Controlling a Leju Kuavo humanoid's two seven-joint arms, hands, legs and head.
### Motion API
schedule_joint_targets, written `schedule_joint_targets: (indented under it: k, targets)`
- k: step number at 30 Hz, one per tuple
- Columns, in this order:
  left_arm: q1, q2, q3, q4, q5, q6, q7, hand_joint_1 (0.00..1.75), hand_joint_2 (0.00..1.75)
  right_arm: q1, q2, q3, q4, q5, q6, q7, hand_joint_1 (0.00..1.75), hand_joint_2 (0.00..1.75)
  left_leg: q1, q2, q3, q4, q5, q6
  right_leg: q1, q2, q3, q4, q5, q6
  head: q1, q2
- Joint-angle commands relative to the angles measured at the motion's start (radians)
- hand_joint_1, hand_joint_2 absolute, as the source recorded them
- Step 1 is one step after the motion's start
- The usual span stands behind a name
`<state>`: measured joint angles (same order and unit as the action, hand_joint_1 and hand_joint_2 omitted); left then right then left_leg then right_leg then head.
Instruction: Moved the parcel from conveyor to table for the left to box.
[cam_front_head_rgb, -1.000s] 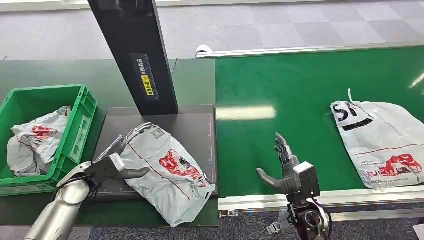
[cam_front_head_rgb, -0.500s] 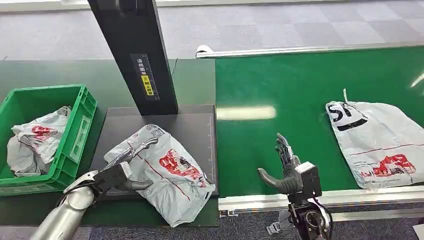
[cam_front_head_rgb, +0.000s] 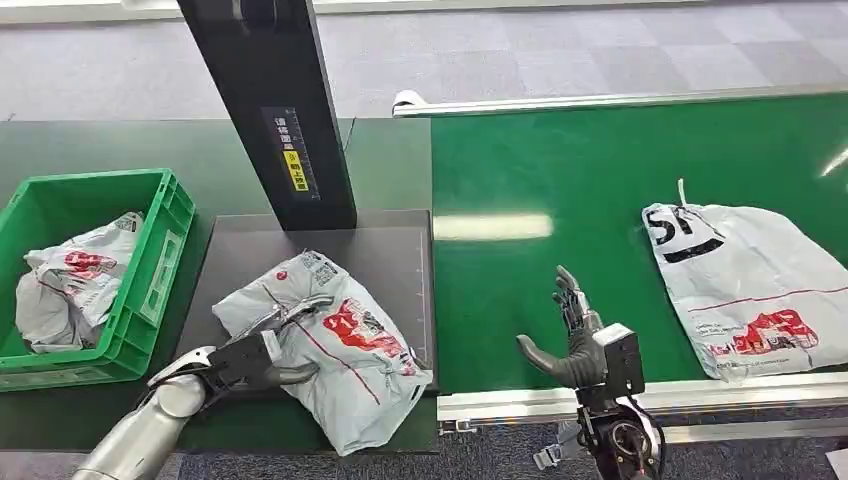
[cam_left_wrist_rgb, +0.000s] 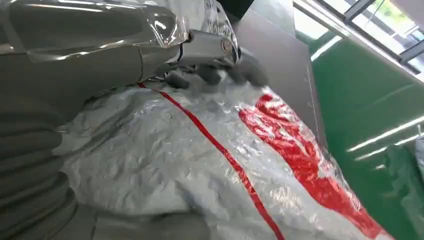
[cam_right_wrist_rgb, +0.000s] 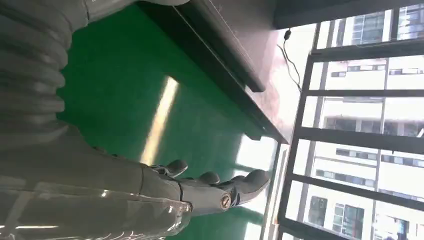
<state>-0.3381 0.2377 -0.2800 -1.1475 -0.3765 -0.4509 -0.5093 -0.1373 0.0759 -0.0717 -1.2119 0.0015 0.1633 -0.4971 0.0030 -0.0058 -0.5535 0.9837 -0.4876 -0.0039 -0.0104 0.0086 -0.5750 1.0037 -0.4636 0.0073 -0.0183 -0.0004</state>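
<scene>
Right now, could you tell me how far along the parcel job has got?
Done: one parcel lies on the dark plate off the belt, and another bag already sits in the green box. In hand: the left hand rests on that parcel, fingers over its top. Left: boxing it, and the next parcel on the belt; the right hand hovers open.

The parcel (cam_front_head_rgb: 335, 345) on the dark matt platform (cam_front_head_rgb: 385, 255) is crinkled, glossy grey plastic film with red print. At three o'clock from it, the conveyor (cam_front_head_rgb: 560, 190) is smooth green with a sheen; at nine o'clock, the crate (cam_front_head_rgb: 150, 270) is hard green plastic.
</scene>
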Motion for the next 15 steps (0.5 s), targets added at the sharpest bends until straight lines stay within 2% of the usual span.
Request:
schedule_joint_targets:
  k: [1,5,9,14,15]
  targets:
    - [-0.014,-0.025,-0.053,0.069,0.017,0.014,-0.008,1.75,1.75,0.006,-0.004,0.002,0.018,-0.004,-0.003,0.002,0.00,1.75,0.000,-0.001,0.002,-0.002,0.001,0.000,0.000,-0.002,0.002,-0.002,0.000,0.000,0.000,0.000]
    - [-0.005,-0.034,-0.032,0.026,0.046,0.031,-0.040,1.75,1.75,0.010,-0.002,-0.001,0.014,-0.005,-0.003,0.001,0.00,1.75,0.000,0.000,0.001,-0.001,0.000,0.000,0.000,-0.001,0.001,-0.001,0.000,0.000,0.000,0.000]
    - [0.011,-0.062,-0.008,-0.104,0.084,0.069,-0.081,1.75,1.75,0.029,0.005,-0.007,0.001,-0.011,0.001,-0.005,0.00,1.75,0.000,-0.001,0.000,0.000,0.000,0.000,0.000,-0.002,0.000,0.000,0.000,0.000,0.000,0.000]
    - [0.012,-0.060,-0.008,-0.103,0.083,0.069,-0.082,1.75,1.75,0.028,0.005,-0.007,0.001,-0.011,0.001,-0.005,0.00,1.75,0.000,0.000,0.000,-0.001,0.000,0.000,0.000,-0.001,0.000,-0.001,0.000,0.000,0.000,0.000]
    - [0.014,-0.067,0.003,-0.114,0.088,0.095,-0.114,1.75,1.75,0.028,0.006,-0.008,0.001,-0.012,0.001,-0.006,0.00,1.75,0.000,0.001,0.000,-0.001,0.000,-0.001,0.000,0.000,0.000,-0.001,0.000,0.000,0.000,0.000]
